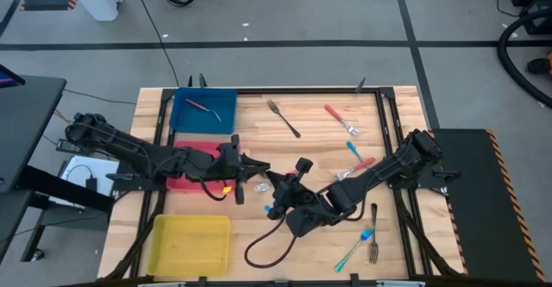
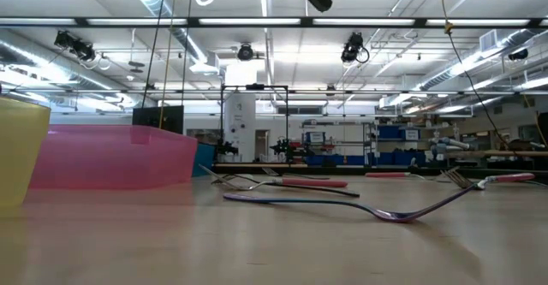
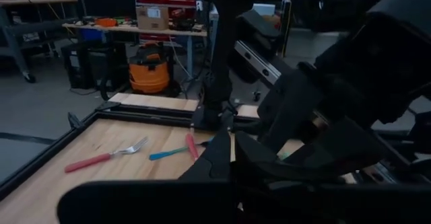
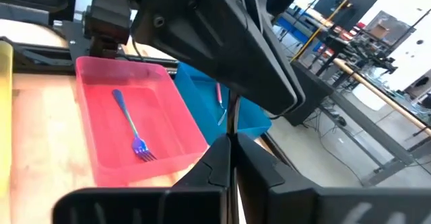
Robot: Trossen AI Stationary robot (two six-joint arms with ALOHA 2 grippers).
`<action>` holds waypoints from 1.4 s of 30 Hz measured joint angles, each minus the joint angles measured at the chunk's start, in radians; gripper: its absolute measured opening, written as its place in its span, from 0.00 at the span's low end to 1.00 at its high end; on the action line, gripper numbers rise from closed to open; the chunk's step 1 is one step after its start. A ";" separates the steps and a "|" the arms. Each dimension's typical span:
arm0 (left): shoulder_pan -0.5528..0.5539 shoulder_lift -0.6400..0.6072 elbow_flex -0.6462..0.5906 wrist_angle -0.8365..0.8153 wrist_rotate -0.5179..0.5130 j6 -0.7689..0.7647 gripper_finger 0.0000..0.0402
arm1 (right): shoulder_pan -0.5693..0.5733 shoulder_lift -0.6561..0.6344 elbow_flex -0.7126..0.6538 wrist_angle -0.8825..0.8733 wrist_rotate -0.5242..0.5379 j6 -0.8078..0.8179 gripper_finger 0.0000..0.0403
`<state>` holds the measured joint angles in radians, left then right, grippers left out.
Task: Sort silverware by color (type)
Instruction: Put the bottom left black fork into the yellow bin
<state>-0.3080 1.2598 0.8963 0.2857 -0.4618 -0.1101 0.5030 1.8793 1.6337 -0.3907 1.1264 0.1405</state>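
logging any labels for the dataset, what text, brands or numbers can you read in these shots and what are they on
None can be read.
Cardboard box in the room behind, left wrist view: a white label, its print too small to read.
Signs on the back wall, low view: too blurred to read.
Blue bin, pink bin, yellow bin and forks: no markings visible.

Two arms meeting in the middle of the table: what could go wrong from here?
The left gripper and right gripper sit tip to tip, both shut, so the arms might knock together when they part. The loose black cable looped on the table could catch as the right arm moves.
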 joint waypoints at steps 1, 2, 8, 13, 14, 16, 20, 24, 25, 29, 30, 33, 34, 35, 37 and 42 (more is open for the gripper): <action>0.000 0.000 0.000 -0.007 0.000 0.000 0.02 | -0.002 0.000 0.000 0.000 -0.009 0.002 0.06; 0.000 -0.001 0.000 -0.016 0.000 0.001 0.02 | -0.005 0.000 0.000 0.000 -0.014 0.006 0.07; -0.008 0.002 -0.003 -0.077 -0.017 0.007 0.02 | -0.004 -0.001 0.001 0.017 0.000 -0.005 0.16; -0.030 -0.028 -0.003 -0.155 -0.008 0.014 0.02 | 0.008 -0.001 0.001 0.015 0.008 -0.014 0.21; -0.033 -0.037 -0.001 -0.168 -0.008 0.013 0.02 | 0.014 -0.001 0.001 0.016 0.012 -0.021 0.21; -0.053 -0.068 -0.001 -0.254 -0.009 -0.003 0.02 | 0.028 -0.005 0.001 0.013 0.022 -0.041 0.21; -0.110 -0.131 -0.002 -0.404 0.002 -0.066 0.02 | 0.048 -0.020 0.001 -0.002 0.041 -0.046 0.21; -0.174 -0.180 -0.002 -0.532 0.089 -0.174 0.02 | 0.055 -0.029 0.002 -0.041 0.064 -0.023 0.21; -0.192 -0.193 -0.002 -0.559 0.118 -0.222 0.02 | 0.055 -0.029 0.002 -0.057 0.069 -0.010 0.21; -0.262 -0.231 -0.001 -0.644 0.247 -0.396 0.02 | 0.054 -0.029 0.001 -0.128 0.081 0.063 0.21; -0.281 -0.235 -0.001 -0.677 0.276 -0.418 0.02 | 0.051 -0.029 0.001 -0.153 0.081 0.090 0.21; -0.341 -0.241 -0.001 -0.793 0.316 -0.462 0.03 | 0.040 -0.029 0.001 -0.226 0.080 0.167 0.21; -0.362 -0.241 -0.001 -0.842 0.318 -0.479 0.03 | 0.036 -0.029 0.001 -0.245 0.080 0.191 0.21; -0.380 -0.241 -0.001 -0.901 0.319 -0.495 0.03 | 0.031 -0.029 0.001 -0.267 0.079 0.213 0.21; -0.410 -0.241 -0.001 -0.999 0.320 -0.540 0.03 | 0.022 -0.029 0.001 -0.295 0.076 0.249 0.21; -0.466 -0.241 -0.001 -1.174 0.316 -0.702 0.03 | -0.003 -0.029 0.001 -0.331 0.077 0.283 0.21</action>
<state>-0.7738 1.0192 0.8951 -0.8884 -0.1462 -0.8124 0.5000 1.8503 1.6348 -0.7213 1.2034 0.4232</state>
